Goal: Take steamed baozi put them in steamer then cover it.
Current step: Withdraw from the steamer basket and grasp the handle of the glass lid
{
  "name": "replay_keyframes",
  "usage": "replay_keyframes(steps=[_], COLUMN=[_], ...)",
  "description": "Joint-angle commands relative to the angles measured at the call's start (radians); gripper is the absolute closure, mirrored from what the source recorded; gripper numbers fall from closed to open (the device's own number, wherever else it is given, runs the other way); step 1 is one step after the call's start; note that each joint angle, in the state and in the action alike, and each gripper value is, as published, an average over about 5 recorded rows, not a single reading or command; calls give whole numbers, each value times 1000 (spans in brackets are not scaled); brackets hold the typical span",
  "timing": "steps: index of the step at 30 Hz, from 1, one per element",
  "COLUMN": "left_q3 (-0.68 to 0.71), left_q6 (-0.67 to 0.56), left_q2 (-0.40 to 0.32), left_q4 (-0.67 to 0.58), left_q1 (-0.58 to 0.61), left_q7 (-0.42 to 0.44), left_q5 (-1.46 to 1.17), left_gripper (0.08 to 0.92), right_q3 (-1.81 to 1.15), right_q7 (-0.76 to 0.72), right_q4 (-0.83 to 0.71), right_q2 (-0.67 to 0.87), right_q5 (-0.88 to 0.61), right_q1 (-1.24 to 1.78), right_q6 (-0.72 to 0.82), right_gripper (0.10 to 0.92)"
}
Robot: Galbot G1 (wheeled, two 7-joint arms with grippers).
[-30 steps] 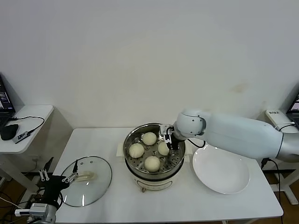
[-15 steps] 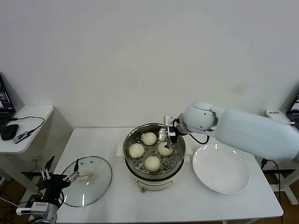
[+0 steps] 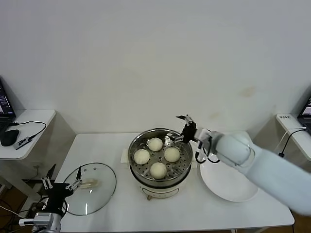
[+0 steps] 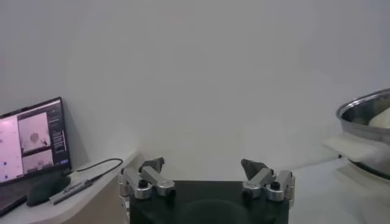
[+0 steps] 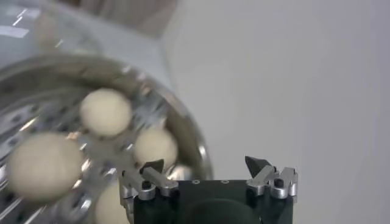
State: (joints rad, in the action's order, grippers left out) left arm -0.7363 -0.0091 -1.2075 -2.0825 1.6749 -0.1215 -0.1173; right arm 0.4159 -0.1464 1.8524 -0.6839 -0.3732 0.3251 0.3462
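Bright, even room light is washing over the head view, with soft faint shadows lying under the pot and the plate (image 3: pixel 228 187). The lid (image 3: pixel 91 187) at lower left is catching pale reflections. In the right wrist view the steamer (image 5: pixel 183 131) and the baozi (image 5: pixel 105 111) are smearing with blur, and glare is streaking the steel at upper left. The left wrist view is looking hazy, its laptop screen (image 4: pixel 30 141) glowing.

Both hands (image 3: pixel 61 184) (image 3: pixel 185 122) wide apart, empty

Four cream-white baozi (image 3: pixel 156 156) sit in the uncovered steel steamer (image 3: pixel 134 166).
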Motion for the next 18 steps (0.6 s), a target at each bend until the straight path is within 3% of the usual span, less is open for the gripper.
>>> replay_keyframes(steps=[1,6,11,18], left_q3=[15,23,-10,-77], left_q6=[-80,-132,-156,-223], left_q2=[-21,-24,-1,61], left_q4=[49,96,165,272], left_q1=[11,8,-15,-40], left_q7=[-7,-25,-38,3], left_q5=[96,235,631,1150], left_gripper=[177,177,177,177], right_q3=[-978,-1176,-1304,-1378], right_q7=[34,-56,-101,-50], right_q4=[31,14,48,76], right_q2=[-355,-568,-711,-762], right_q5=[260,274,256,285], right_q1=[934,1054,1131,1203], right_q6=[-454,-506,-479,-457], right_gripper=[203,203,203,203])
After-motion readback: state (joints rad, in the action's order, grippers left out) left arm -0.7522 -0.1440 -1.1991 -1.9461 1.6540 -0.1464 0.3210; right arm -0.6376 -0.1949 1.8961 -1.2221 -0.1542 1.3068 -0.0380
